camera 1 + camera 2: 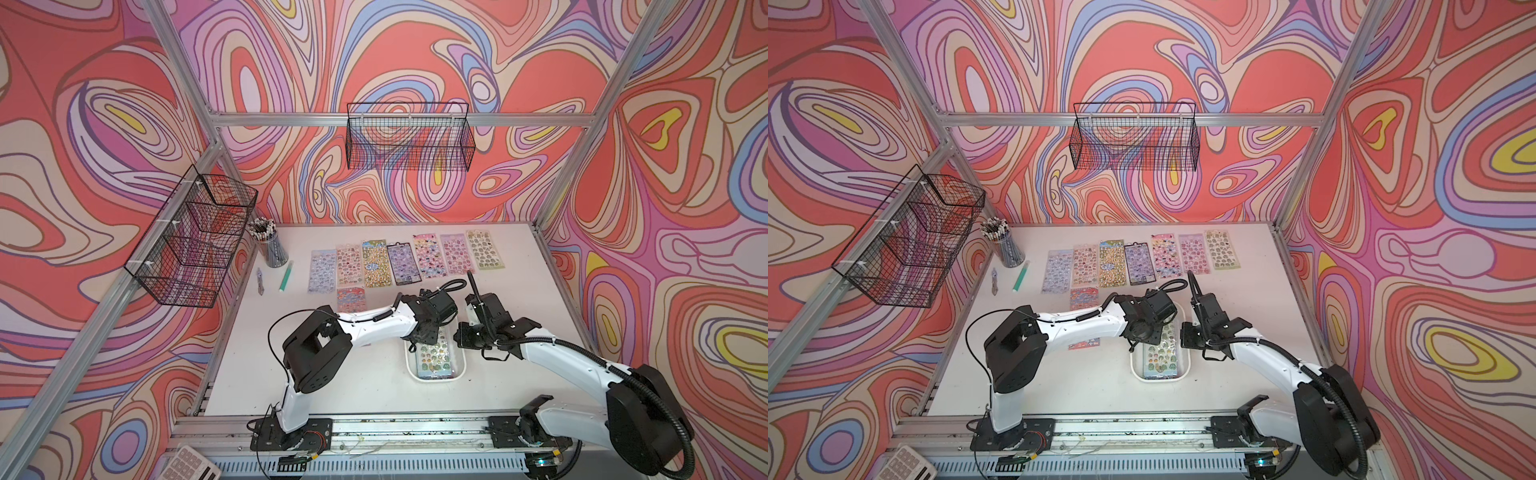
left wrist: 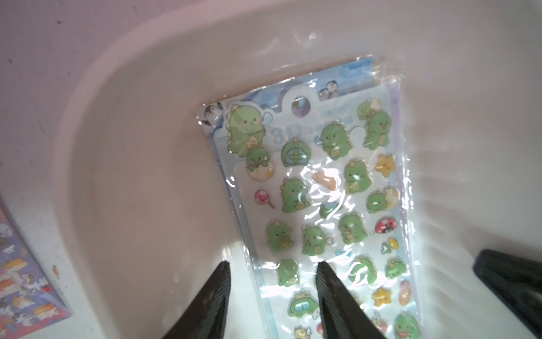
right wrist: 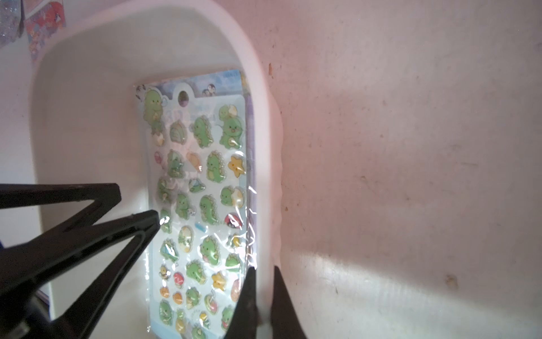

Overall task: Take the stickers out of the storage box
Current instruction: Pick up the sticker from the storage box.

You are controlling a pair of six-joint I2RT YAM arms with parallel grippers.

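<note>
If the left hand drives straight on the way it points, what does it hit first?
Likely the dinosaur sticker sheet lying in the storage box: the left hand points down into it, open, fingertips straddling the sheet's edge. Depth unclear.

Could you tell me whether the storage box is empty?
Not empty: a green-dinosaur sticker sheet lies inside the storage box, another sheet peeking out beneath.

Bare storage box [image 2: 146,176] floor beside stickers [image 2: 322,190]; right gripper [image 3: 263,268] astride its wall.
</note>
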